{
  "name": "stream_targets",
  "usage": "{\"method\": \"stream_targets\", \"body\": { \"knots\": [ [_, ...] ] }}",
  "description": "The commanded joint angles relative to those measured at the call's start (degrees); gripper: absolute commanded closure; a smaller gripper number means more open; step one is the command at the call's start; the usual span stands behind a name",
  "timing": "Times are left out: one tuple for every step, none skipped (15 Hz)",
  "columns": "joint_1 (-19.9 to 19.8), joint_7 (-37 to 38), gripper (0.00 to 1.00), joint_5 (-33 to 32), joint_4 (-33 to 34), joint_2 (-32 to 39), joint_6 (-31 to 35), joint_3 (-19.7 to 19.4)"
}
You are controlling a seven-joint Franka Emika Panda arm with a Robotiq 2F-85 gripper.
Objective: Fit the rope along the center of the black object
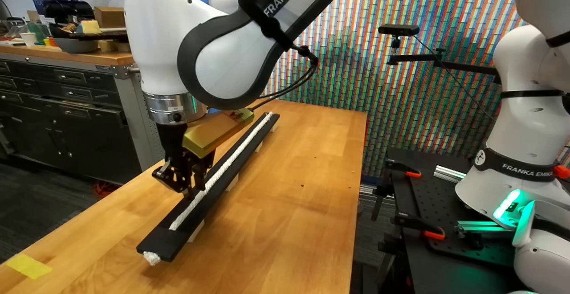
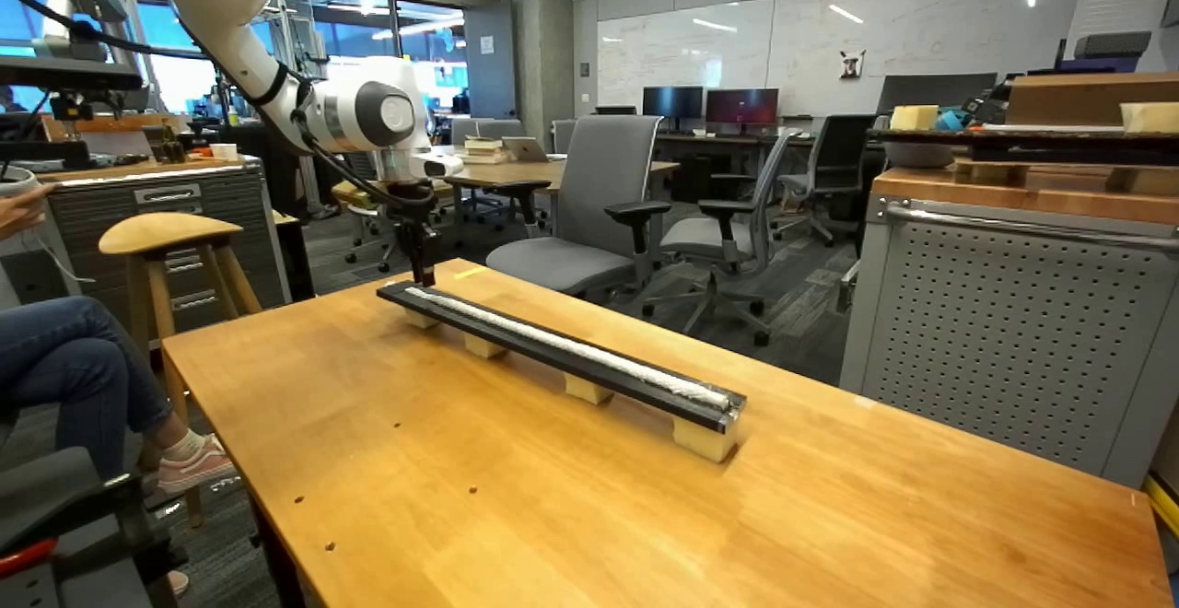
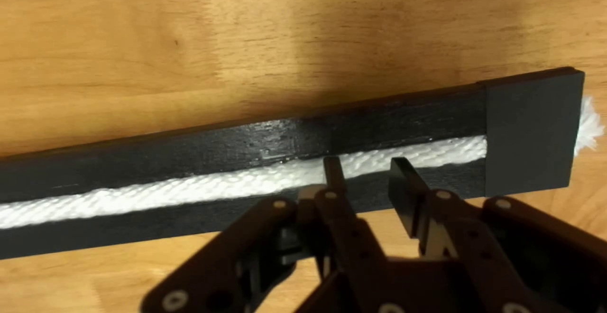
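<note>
A white braided rope (image 3: 189, 189) runs lengthwise along the middle of the long black object (image 3: 265, 144). One end of the rope passes under a flat black band, and its frayed tip sticks out beyond. How deep the rope sits cannot be told. My gripper (image 3: 366, 161) hangs over this banded end, jaws apart with nothing gripped between them. One fingertip overlaps the rope in the wrist view; contact cannot be judged. Both exterior views show the rope (image 1: 227, 165) (image 2: 571, 345) on the black object (image 1: 162, 245) (image 2: 636, 394), with the gripper (image 1: 194, 192) (image 2: 424, 278) low over it.
Several pale blocks (image 2: 705, 438) prop the black object above the wooden table (image 2: 442, 497). Yellow tape (image 1: 29, 265) marks the table near its edge. Grey chairs (image 2: 589, 193) stand behind the table, and a seated person's leg (image 2: 83, 378) shows beside it.
</note>
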Motion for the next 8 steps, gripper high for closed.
{"method": "stream_targets", "body": {
  "knots": [
    [0.78, 0.86, 0.37, -1.24, 0.74, 0.51, 0.65, -0.96],
    [0.83, 0.91, 0.28, -1.53, 0.6, 0.49, 0.88, -1.23],
    [0.92, 0.97, 0.21, -1.8, 0.79, 0.6, 0.86, -1.47],
    [0.87, 0.95, 0.12, -1.86, 0.94, 0.73, 0.9, -1.55],
    [0.9, 1.05, 0.05, -2.13, 1.26, 0.94, 0.8, -1.74],
    [0.9, 1.06, 0.0, -2.33, 1.42, 1.01, 0.82, -1.81],
    [0.86, 1.03, 0.0, -2.44, 1.66, 1.13, 0.8, -1.84],
    [0.79, 0.91, 0.08, -2.38, 1.95, 1.28, 0.77, -1.8]
  ]
}}
